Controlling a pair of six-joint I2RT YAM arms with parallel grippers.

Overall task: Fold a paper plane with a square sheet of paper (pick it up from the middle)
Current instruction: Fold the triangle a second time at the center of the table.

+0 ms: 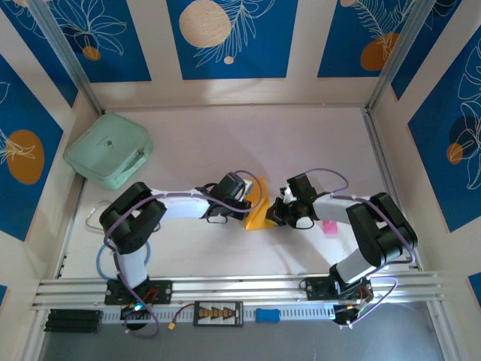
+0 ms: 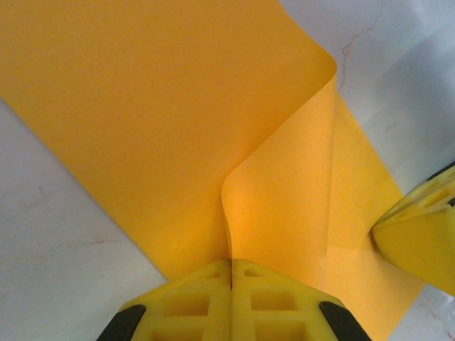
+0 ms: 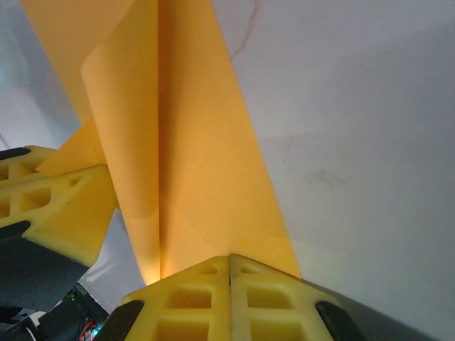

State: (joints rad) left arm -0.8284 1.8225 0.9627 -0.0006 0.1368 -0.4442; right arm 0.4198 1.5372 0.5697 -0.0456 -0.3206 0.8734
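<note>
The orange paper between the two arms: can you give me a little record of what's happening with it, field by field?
Thing: sheet of paper, orange-yellow
Shape: bent over in a soft curl, no sharp crease pressed yet
Left arm: left gripper shut, pinching the sheet
Right arm: right gripper shut, pinching the sheet from the opposite side
Nearby: mint-green case at the far left; small pink object beside the right arm
</note>
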